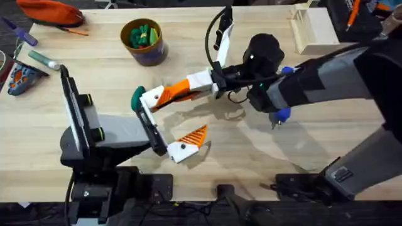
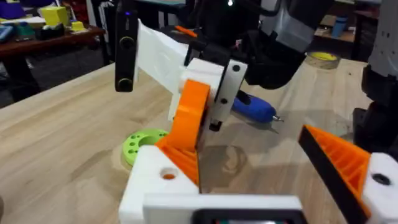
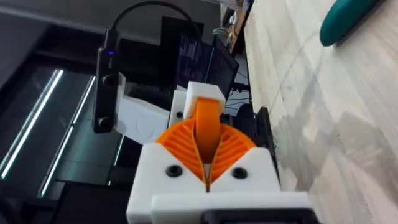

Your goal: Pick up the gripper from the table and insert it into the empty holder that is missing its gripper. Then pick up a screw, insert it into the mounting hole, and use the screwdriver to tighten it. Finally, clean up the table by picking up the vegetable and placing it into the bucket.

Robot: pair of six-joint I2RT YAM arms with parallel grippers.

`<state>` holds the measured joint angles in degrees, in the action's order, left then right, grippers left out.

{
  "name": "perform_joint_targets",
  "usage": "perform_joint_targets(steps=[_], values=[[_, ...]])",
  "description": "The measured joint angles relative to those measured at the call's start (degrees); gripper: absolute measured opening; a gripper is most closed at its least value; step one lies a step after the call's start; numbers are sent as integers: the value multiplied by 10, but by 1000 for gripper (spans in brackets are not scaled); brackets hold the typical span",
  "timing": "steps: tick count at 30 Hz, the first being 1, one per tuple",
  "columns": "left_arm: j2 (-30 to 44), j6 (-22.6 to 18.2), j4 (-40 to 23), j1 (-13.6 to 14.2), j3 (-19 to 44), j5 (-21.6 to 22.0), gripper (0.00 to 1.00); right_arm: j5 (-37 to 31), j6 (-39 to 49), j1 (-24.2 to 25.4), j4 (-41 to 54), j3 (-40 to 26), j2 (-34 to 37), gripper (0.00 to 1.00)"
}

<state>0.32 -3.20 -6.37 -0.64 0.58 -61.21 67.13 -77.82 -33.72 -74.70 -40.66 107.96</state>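
The right gripper (image 3: pixel 207 163) has its jaws closed on the orange fingertip (image 3: pixel 208 124), pressing it against the empty holder (image 1: pixel 152 98) on the left gripper (image 1: pixel 168 125), whose jaws stand wide. The screwdriver (image 2: pixel 254 107) lies on the surface (image 1: pixel 251 150) just behind the right jaws

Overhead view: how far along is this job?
Done: nothing yet. In hand: the right gripper is shut on the small orange wedge-shaped plastic fingertip, holding it against the white angular plastic holder of the open left gripper. Left: the screw step, the blue pen-shaped screwdriver lying on the table, and the dark green oval vegetable, not in the yellow-rimmed bucket.
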Motion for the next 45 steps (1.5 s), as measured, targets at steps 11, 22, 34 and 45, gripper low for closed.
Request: perform_joint_targets(steps=[11, 22, 34, 45], values=[[0, 2, 0, 0, 0, 0, 986, -1, 0, 0, 0, 0, 0, 8], [0, 2, 0, 0, 0, 0, 986, -2, 0, 0, 0, 0, 0, 8], [0, 2, -3, 7, 0, -23, 986, -33, -2, -11, 4, 1, 0, 868], [0, 2, -4, 7, 0, -33, 986, -45, 0, -13, 5, 1, 0, 989]])
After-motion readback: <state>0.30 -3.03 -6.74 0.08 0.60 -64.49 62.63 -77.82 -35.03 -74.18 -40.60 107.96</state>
